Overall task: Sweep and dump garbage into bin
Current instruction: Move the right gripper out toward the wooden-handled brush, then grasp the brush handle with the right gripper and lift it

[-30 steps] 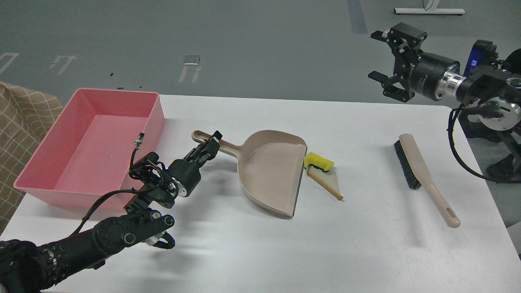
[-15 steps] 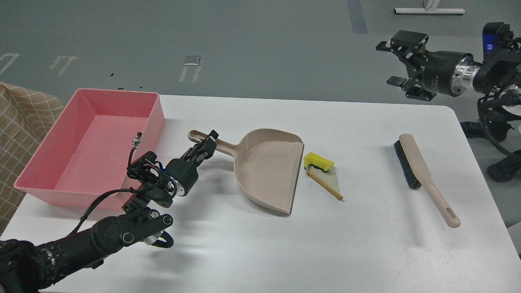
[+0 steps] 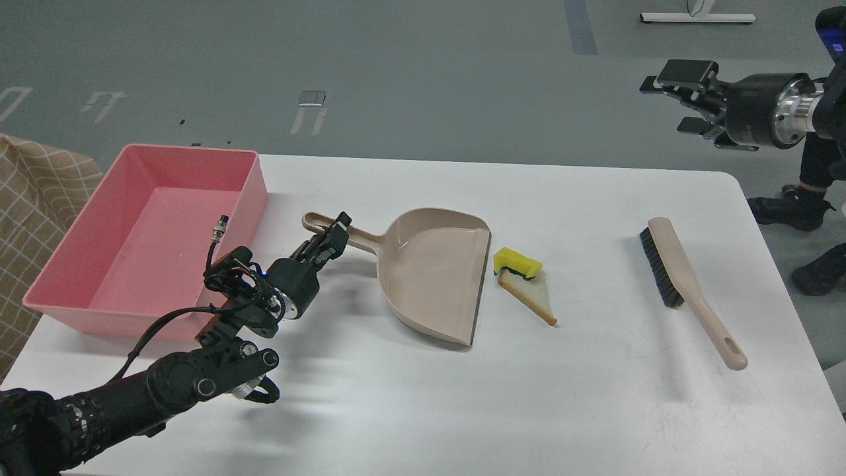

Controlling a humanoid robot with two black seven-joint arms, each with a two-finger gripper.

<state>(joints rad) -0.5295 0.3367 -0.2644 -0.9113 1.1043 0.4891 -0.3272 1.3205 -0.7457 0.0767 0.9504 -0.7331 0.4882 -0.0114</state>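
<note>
On white table (image 3: pixel 595 410) — grey floor (image 3: pixel 396 73) beyond.

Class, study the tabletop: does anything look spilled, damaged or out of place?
Nothing is spilled or broken. The oddity is the garbage itself: a yellow sponge overlapping a bread slice on the white table, beside the dustpan mouth. The brush lies untouched; the pink bin holds nothing.

The bin (image 3: pixel 99 218), at 9 o'clock, is smooth pink plastic with a slight sheen. The dustpan (image 3: pixel 433 274) and brush handle (image 3: pixel 694 297) are matt beige plastic; the bristles (image 3: pixel 654 268) are dark and coarse. The sponge (image 3: pixel 519 262) is porous yellow foam on a rough green layer. The bread slice (image 3: pixel 532 297) has a soft crumb and a brown crust. The surface (image 3: pixel 595 410) is smooth matt white.
</note>
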